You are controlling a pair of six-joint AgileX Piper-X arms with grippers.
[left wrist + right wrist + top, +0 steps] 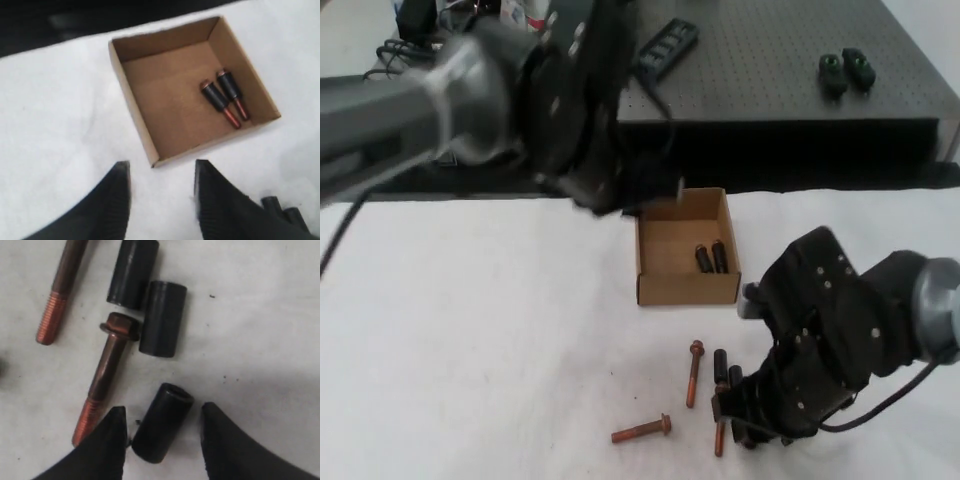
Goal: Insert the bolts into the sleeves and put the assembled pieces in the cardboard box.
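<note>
1. Your left gripper point(161, 167) hangs over the white cloth point(470, 330), just beside one outer wall of the cardboard box point(131, 107). Its two fingers are spread apart with nothing between them.
2. Inside the box, two assembled pieces point(216, 96) lie side by side near one wall. Each is a black sleeve with a copper-coloured bolt end sticking out. They are close to each other, though you cannot tell whether they touch.
3. Your right gripper point(162, 410) is low over the cloth on the near side of the box, among the loose parts. Its fingers are spread wide, one on each side of a loose black sleeve point(162, 422), and they are not clamped on it. The sleeve lies on its side on the cloth with its open end showing.
4. Just past that sleeve, two more sleeves point(162, 317) lie side by side, almost touching.
5. A flanged bolt point(107, 377) lies beside the sleeve between the fingers, with its head up against one of the paired sleeves. A second bolt point(62, 290) lies a little further out.
6. In the high view, a third bolt point(641, 430) lies alone on the cloth, apart from the cluster.
7. A dark perforated board point(770, 60) sits behind the cloth.
</note>
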